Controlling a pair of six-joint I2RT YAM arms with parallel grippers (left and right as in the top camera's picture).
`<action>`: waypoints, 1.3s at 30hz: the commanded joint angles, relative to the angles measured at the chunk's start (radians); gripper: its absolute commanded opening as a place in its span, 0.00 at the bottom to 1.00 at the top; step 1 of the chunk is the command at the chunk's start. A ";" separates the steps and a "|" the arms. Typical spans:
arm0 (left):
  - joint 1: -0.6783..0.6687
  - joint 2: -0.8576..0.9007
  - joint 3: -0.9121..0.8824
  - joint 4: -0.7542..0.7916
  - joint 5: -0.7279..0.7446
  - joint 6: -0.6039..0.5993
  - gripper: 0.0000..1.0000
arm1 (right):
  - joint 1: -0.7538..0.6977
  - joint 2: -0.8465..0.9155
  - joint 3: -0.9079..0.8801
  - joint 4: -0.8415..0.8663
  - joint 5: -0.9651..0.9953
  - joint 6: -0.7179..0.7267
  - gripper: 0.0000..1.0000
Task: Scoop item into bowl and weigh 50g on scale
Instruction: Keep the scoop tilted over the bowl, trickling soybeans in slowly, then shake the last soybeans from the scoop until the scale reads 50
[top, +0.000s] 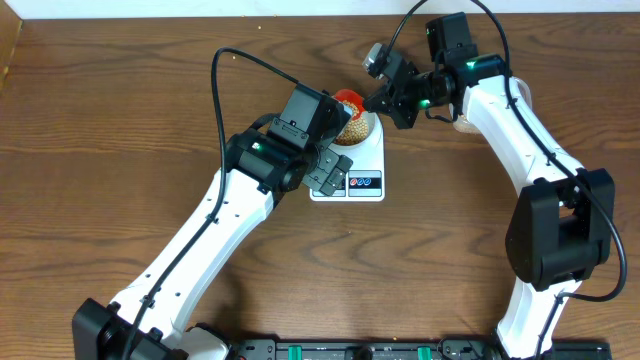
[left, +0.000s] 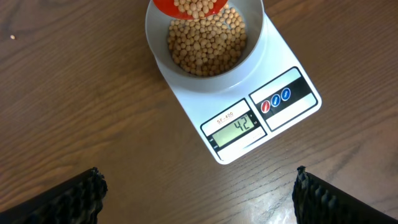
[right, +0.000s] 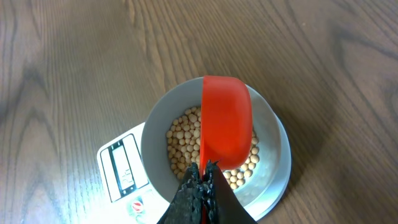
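The pale blue-grey bowl (left: 155, 43) stands on the white scale (left: 245, 127) and holds a heap of tan beans (left: 205, 43). The display (left: 239, 126) reads 42. My right gripper (right: 203, 171) is shut on the handle of a red scoop (right: 227, 121), held tilted over the bowl (right: 273, 155) with beans (left: 196, 6) in it. My left gripper (left: 199, 193) is open and empty, hovering above the scale near its display. In the overhead view the scoop (top: 348, 100) sits over the bowl between both arms.
A single stray bean (left: 12, 37) lies on the wood table left of the scale. The right arm's base (top: 451, 349) stands at the right and the left arm (top: 200, 250) crosses the table's middle left.
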 joint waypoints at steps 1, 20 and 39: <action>0.004 0.001 -0.008 -0.004 -0.005 -0.009 0.98 | 0.007 -0.021 0.003 0.003 -0.014 -0.029 0.01; 0.004 0.001 -0.008 -0.004 -0.005 -0.009 0.98 | 0.007 -0.021 0.003 0.006 -0.015 -0.101 0.01; 0.004 0.001 -0.008 -0.004 -0.005 -0.009 0.98 | 0.007 -0.021 0.003 0.017 -0.015 -0.073 0.01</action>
